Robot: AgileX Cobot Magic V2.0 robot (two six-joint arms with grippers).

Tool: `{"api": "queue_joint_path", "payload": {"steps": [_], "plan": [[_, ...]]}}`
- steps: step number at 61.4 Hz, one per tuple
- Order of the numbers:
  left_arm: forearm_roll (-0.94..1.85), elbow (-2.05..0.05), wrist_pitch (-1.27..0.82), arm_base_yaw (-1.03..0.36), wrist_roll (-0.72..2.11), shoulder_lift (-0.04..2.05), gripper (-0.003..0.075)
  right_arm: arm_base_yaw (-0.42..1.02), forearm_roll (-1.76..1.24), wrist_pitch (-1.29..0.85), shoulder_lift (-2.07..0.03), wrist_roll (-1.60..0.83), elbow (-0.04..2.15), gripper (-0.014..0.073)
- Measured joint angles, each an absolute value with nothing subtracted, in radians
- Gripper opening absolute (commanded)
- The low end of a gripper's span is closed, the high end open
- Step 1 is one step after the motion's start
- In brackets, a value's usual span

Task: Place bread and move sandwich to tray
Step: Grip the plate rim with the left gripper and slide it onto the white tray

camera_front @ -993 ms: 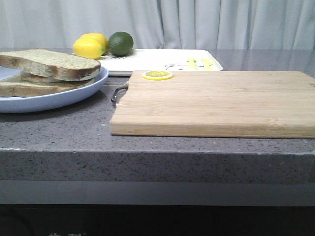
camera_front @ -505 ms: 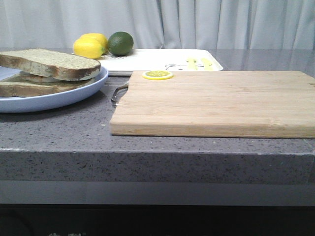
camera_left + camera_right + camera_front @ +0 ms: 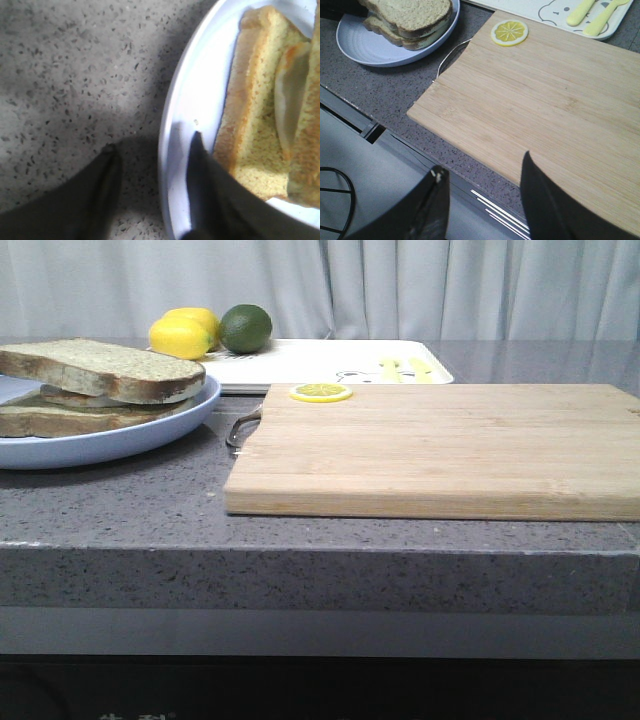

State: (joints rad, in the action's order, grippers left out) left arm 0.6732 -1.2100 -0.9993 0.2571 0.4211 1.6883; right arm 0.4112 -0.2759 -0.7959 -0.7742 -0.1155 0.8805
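With the left gripper (image 3: 152, 145) open and straddling the blue plate's (image 3: 175, 150) rim at the desk's left edge, I'd pinch there and lift the sandwich (image 3: 95, 385) level toward the back-edge tray (image 3: 300, 360); right gripper (image 3: 482, 172) hangs open, empty.

Cutting board (image 3: 440, 445) top bare exc lemon slice (image 3: 320, 392); plate (image 3: 150, 430) crowds its left

Pale blue plate (image 3: 150, 430), brown-crusted speckled sandwich (image 3: 100, 375), grey flecked counter (image 3: 150, 510), light wooden board (image 3: 440, 445), cream tray (image 3: 300, 365).
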Motion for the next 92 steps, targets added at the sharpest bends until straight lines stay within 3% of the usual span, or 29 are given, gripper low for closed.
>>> {"api": "queue_joint_path", "payload": {"steps": [12, 43, 72, 92], "plan": [[0.696, -1.21, -0.999, 0.257, 0.425, 1.69, -0.0022, 0.411, -0.276, -0.796, -0.774, -0.116, 0.88, 0.0363], [0.91, -1.375, -1.021, 0.183, 0.533, 1.701, -0.002, 0.411, -0.276, -0.796, -0.774, -0.116, 0.88, 0.0363], [0.91, -1.831, -1.05, 0.073, 0.22, 2.041, -0.002, 0.411, -0.276, -0.796, -0.774, -0.116, 0.88, 0.0363], [0.693, -2.047, -1.104, 0.033, 0.0, 2.205, -0.002, 0.411, -0.276, -0.796, -0.774, -0.116, 0.88, 0.0363]]}}
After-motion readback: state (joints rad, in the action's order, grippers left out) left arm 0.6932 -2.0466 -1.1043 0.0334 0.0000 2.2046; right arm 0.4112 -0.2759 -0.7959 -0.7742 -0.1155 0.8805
